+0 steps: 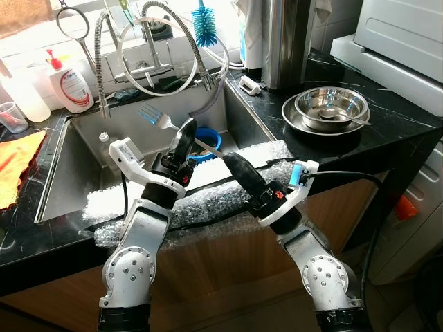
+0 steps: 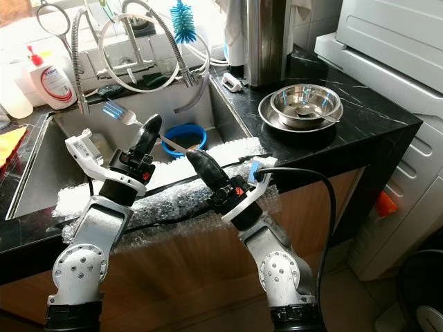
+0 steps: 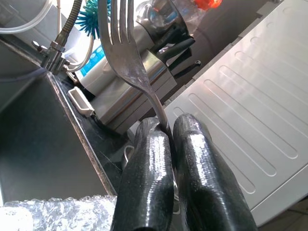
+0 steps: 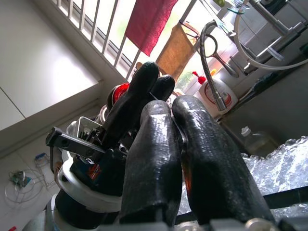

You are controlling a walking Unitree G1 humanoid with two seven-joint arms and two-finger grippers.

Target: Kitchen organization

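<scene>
Left eye view: left tool [image 1: 185, 131] raised over the sink [image 1: 90, 149], fingers [image 3: 147, 159] closed on the handle of a fork [image 1: 158, 121], tines pointing up and away toward the faucet [image 1: 104, 62]. Fork held in the air above the sink basin, just in front of the blue bowl [image 1: 206, 142] lying inside the sink. Right tool [image 1: 232, 162] hanging over the sink's front edge, close beside the left tool, its fingers [image 4: 154, 144] pressed together with a thin metal edge between them; too little visible to name it. Sheet of bubble wrap [image 1: 208, 197] draped along the sink's front rim, beneath both tools. To the right of the sink, on the black marble table [image 1: 387, 135], a steel bowl [image 1: 331, 105] nested in a larger steel dish. Behind the sink, a blue bottle brush [image 1: 203, 28]; left of the sink, a white soap bottle [image 1: 69, 83] and an orange cloth [image 1: 17, 166].
</scene>
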